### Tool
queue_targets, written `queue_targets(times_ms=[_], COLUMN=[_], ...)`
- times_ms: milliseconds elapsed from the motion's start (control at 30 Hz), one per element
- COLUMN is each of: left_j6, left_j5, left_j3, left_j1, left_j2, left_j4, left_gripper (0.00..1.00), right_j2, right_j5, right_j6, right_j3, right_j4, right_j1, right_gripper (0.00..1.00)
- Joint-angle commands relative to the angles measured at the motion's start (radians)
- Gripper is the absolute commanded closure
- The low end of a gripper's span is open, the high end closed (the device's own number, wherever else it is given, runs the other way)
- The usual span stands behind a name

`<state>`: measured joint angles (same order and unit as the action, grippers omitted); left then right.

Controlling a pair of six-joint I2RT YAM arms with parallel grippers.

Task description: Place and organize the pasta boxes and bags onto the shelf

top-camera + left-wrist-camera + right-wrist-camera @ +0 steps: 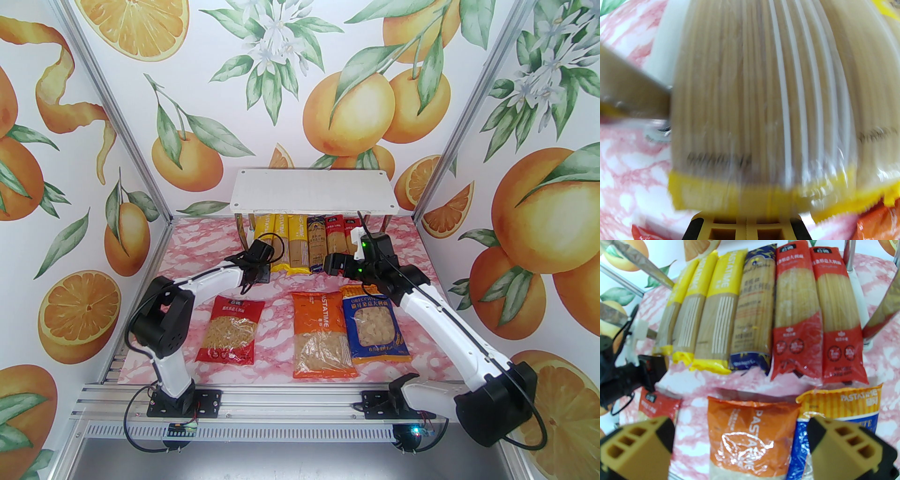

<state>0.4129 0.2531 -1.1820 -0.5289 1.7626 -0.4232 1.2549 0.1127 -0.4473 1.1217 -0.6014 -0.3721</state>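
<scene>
top: bright, even, sharp | left wrist: heavy blur (close-up) | right wrist: soft, edges bowed

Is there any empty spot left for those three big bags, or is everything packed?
The shelf's top board is bare. On the table, a marble strip lies open between the red bag and the orange bag. Crowded: six spaghetti packs fill the lower tier side by side; the blue bag sits tight against the orange one.
</scene>
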Motion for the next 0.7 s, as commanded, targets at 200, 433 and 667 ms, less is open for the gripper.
queue_targets(times_ms=[200,433,667], left_j6=[-0.046,-0.091,-0.106], left_j5=[-0.013,0.019,0.044], left_j3=[0.029,-0.031,-0.058], left_j1=[-0.007,-0.006,-0.006], left_j2=[-0.197,-0.091,-0.012], left_j4=[0.154,0.225,0.304], left_gripper=[1.00,1.00,1.00], right_j2=[0.015,0.011,-0.006], right_j5=[-0.002,-0.005,-0.018], right_j6=[-0.017,-0.016,-0.014], right_j3=[-0.002,0.003,-0.002], right_j4=[0.016,0.009,0.001], right_j1=[-0.017,-0.022,-0.022], right_gripper=[0.02,0.04,0.04])
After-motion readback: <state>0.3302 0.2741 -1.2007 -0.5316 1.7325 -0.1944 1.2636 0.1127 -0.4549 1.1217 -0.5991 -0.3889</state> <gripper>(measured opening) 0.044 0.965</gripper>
